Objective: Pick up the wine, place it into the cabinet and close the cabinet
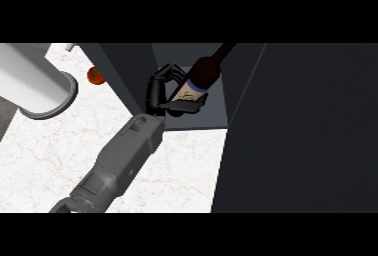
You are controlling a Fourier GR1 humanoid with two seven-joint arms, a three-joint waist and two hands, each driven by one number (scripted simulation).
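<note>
A dark wine bottle (pixel 202 74) with a pale label leans inside the open cabinet (pixel 212 114), neck pointing up and to the right. My left hand (pixel 156 91) comes in from the lower left and is shut on the bottle's lower body, fingers curled round its far side and thumb under the label. The bottle's base is hidden by the hand, so I cannot tell whether it rests on the cabinet floor. The cabinet's dark door (pixel 310 130) stands open and fills the right side. My right hand does not show.
A large white cylinder (pixel 35 82) stands at the left on the marble counter (pixel 52 150). A small red, tomato-like thing (pixel 97 75) sits beside the cabinet's left wall (pixel 122 75).
</note>
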